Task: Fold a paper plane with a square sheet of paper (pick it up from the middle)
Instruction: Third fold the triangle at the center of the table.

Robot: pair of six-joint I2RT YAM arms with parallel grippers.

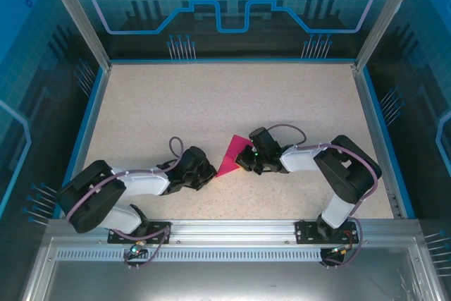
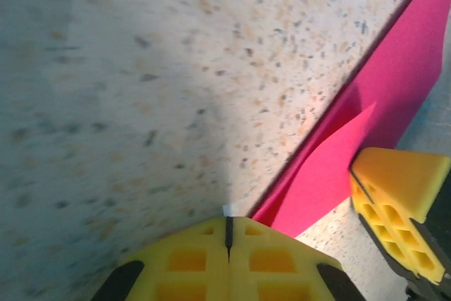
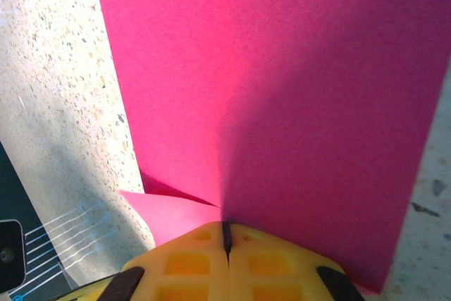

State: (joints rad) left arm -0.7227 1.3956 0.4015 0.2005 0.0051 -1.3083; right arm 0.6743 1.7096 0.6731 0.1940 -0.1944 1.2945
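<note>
Closed right pincer point(image 3: 227, 234) touches pink paper point(image 3: 282, 89) on table point(image 3: 56, 68).

Bright light, soft shadow on the square sheet of paper point(image 3: 296, 118)

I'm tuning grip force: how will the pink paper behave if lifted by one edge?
Likely floppy: the paper creases where the right gripper seems to pinch it. Probably very light and thin, its raised edge casting a shadow, so a push from the shut left gripper would slide or crumple it.
</note>
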